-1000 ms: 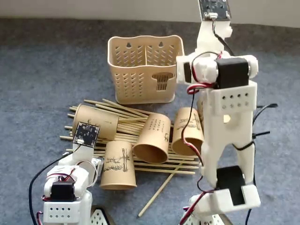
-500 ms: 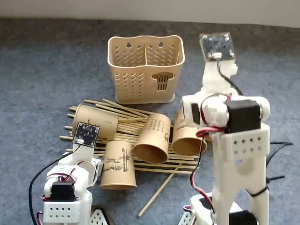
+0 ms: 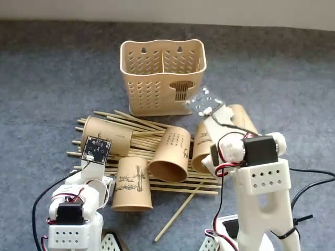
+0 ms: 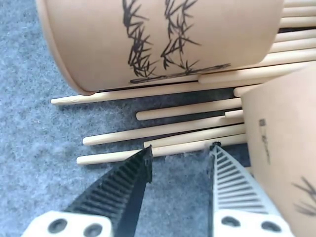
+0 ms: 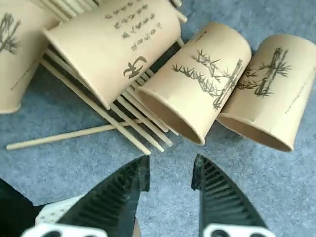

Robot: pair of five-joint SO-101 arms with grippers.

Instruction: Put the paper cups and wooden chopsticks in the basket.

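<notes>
Paper cups [image 3: 171, 154] lie on their sides, five of them, over a spread of wooden chopsticks [image 3: 144, 140] on the grey table [image 3: 47, 78], just in front of the upright basket [image 3: 162, 78]. A loose chopstick [image 3: 178, 215] lies at the pile's near edge. The left arm [image 3: 73, 214] sits low at the near left, and the right arm [image 3: 256, 178] leans over the cups on the right.

In the left wrist view, the left gripper [image 4: 181, 148] has its fingers apart, tips at the nearest chopsticks. A bamboo-printed cup [image 4: 163, 39] lies beyond them and a second cup [image 4: 281, 133] lies beside the white finger.

In the right wrist view, the right gripper [image 5: 171, 159] also has its fingers apart over bare table. The open mouth of the middle cup [image 5: 197, 79] is just past the tips, with another cup on either side.
</notes>
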